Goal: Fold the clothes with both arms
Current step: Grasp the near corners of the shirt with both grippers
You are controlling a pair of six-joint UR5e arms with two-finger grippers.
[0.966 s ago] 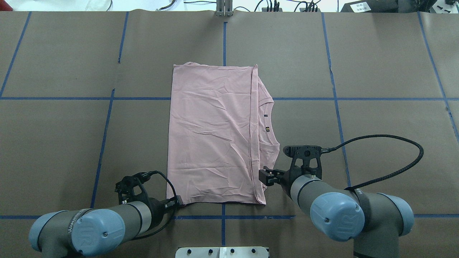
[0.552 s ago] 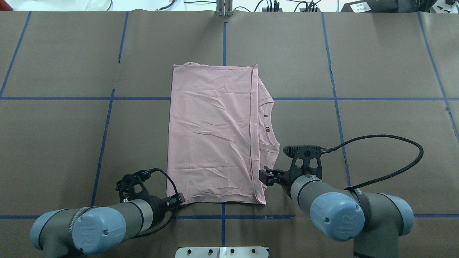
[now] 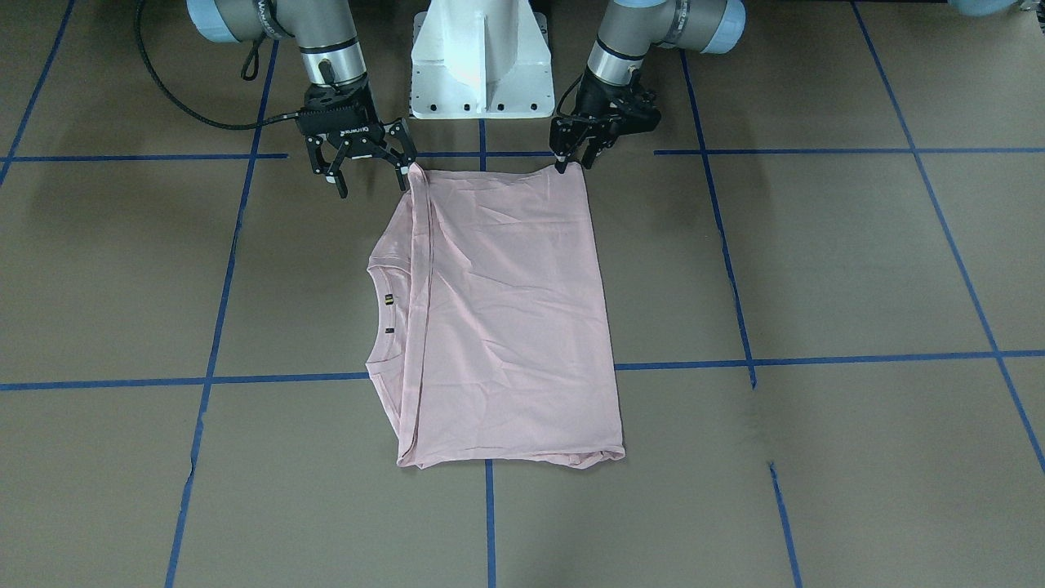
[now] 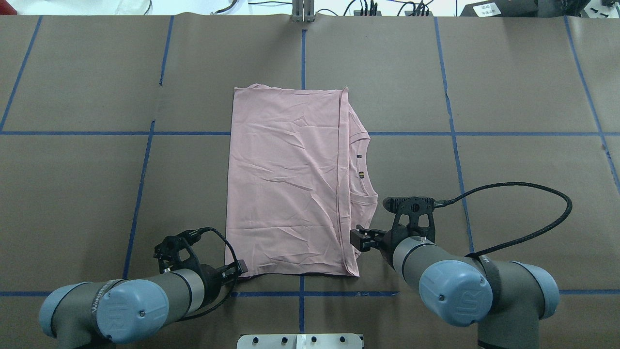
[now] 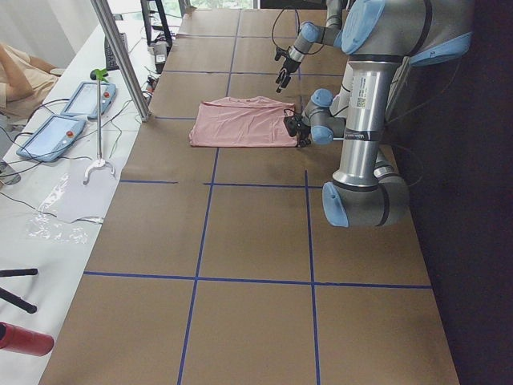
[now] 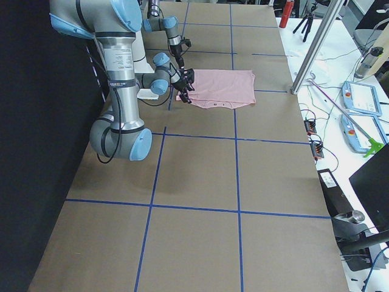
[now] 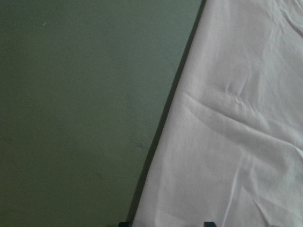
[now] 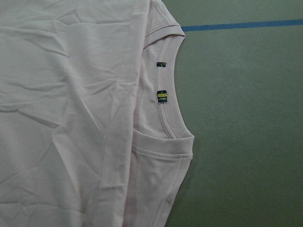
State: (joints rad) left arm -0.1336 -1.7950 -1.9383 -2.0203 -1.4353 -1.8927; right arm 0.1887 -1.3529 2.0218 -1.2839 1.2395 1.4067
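The pale pink T-shirt [image 4: 286,184] lies folded flat on the brown table, with the print hidden. Its collar and two small tags [image 8: 162,97] face my right side. It also shows in the front view [image 3: 506,310]. My left gripper [image 4: 240,267] is at the shirt's near left corner. In the front view [image 3: 571,163] its jaws stand narrowed but apart. The left wrist view shows the shirt's edge [image 7: 227,142] between two dark fingertips. My right gripper [image 3: 371,178] is wide open and empty, just beside the near right corner, and also shows in the overhead view [image 4: 355,240].
The white pedestal base [image 3: 480,61] stands between the arms at the near edge. A black cable [image 4: 533,194] loops from my right wrist over the table. Blue tape lines [image 4: 302,58] grid the brown table. A metal post [image 4: 302,12] stands at the far edge.
My left arm has shifted a little at the shirt's near left corner. The shirt and my right arm have not moved.
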